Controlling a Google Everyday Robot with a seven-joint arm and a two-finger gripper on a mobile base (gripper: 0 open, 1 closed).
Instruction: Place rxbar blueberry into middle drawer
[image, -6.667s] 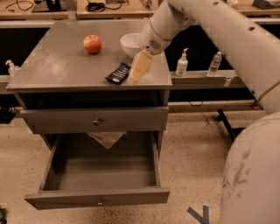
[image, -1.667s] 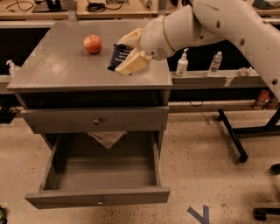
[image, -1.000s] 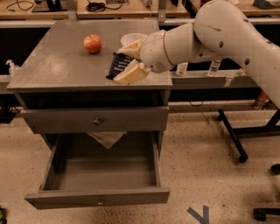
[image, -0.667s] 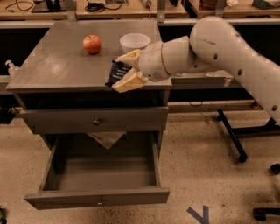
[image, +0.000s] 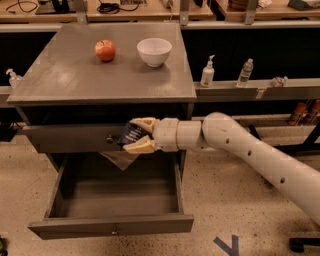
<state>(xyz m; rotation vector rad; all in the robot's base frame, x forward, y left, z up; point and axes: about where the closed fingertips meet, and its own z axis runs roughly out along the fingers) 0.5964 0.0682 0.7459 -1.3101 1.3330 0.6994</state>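
The rxbar, a small bar in a dark navy wrapper with pale print, is clamped between the 2 tan fingers of the gripper. It hangs before the upper drawer front, above the middle drawer. That grey, knobbed drawer stands pulled out, floor showing.

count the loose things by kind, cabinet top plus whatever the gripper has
round red apple: 1
round white bowl: 1
dark-wrapped flat rxbar blueberry, in the gripper above the open grey middle drawer: 1
total: 3
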